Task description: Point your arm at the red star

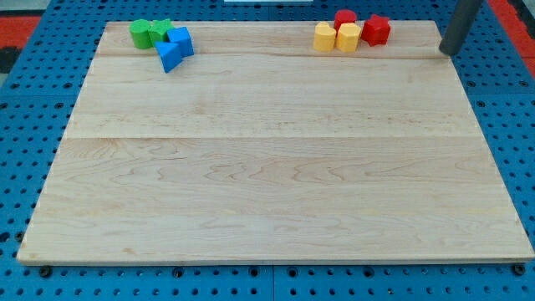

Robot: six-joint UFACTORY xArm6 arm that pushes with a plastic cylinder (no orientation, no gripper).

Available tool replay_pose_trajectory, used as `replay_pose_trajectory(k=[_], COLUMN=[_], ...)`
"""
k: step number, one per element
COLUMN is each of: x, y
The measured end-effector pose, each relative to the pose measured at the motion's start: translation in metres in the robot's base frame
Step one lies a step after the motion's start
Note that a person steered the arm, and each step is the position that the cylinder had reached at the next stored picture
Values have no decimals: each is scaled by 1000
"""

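Two red blocks lie near the board's top edge, right of centre. One red block [376, 29] looks star-like and sits furthest right. The other red block [345, 17] lies behind two yellow blocks; its shape is unclear. My tip [449, 53] is at the board's right edge near the top right corner. It is to the right of the star-like red block, a clear gap away, touching no block.
Two yellow blocks [324, 37] [348, 36] sit side by side just left of the red ones. At the top left are two green blocks [140, 33] [160, 28] and two blue blocks [180, 40] [169, 56]. The wooden board [267, 167] rests on a blue pegboard table.
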State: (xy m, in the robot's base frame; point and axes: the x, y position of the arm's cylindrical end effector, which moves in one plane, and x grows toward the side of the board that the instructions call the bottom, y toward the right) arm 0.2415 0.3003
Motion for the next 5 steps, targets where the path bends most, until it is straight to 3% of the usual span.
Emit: replay_pose_trajectory(k=[1, 2, 5], x=[-39, -42, -43], y=[-30, -68, -88])
